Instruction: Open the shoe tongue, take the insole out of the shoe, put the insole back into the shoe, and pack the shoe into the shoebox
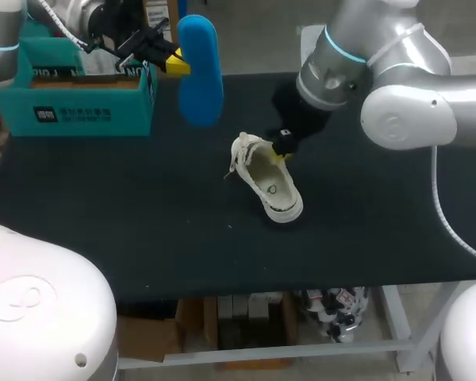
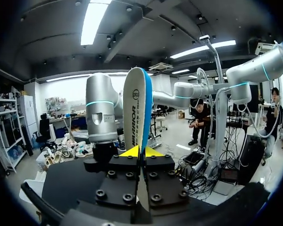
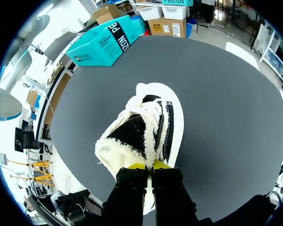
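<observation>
Dark surface (image 1: 103, 206) | left fingers (image 2: 128, 152) clamp blue foam insole (image 1: 200, 71) aloft | right fingers (image 3: 137, 166) pinch rim of white fleece-lined sneaker (image 1: 271, 186) | step: likely insole reinsertion | next: lower it into opening

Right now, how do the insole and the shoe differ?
The insole is blue and flat; the shoe is white and hollow. The insole is out of the shoe, held in the air by the left pincer; the shoe rests on the table, its edge pinched by the right pincer. Both are gripped.
</observation>
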Controlling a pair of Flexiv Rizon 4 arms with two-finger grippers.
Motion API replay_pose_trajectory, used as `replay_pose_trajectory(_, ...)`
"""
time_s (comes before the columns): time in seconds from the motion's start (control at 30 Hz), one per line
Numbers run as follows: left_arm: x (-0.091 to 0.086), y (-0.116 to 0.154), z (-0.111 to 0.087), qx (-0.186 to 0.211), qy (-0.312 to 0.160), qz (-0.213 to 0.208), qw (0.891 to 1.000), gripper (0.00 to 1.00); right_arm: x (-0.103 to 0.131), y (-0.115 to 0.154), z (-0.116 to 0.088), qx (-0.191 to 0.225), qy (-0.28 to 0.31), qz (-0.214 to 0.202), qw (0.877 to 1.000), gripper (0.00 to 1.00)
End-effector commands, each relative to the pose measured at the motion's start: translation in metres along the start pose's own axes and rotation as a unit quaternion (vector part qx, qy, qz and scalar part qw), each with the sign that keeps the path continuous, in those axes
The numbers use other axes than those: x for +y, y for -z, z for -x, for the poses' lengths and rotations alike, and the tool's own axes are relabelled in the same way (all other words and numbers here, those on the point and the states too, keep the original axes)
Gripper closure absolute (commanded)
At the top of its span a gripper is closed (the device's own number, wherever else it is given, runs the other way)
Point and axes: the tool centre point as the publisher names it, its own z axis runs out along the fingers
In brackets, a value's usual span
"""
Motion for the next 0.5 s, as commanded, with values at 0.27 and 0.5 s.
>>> replay_pose_trajectory(0.27, 0.002, -0.006, 0.019, -0.009, 0.098, -0.011, 0.995, 1.00, -0.011, -0.004, -0.006, 0.005, -0.017, 0.076, 0.997, 1.00)
replay_pose_trajectory(0.5, -0.006, -0.013, 0.009, -0.032, 0.098, -0.009, 0.995, 1.00, -0.014, -0.008, -0.013, 0.016, -0.015, 0.095, 0.995, 1.00)
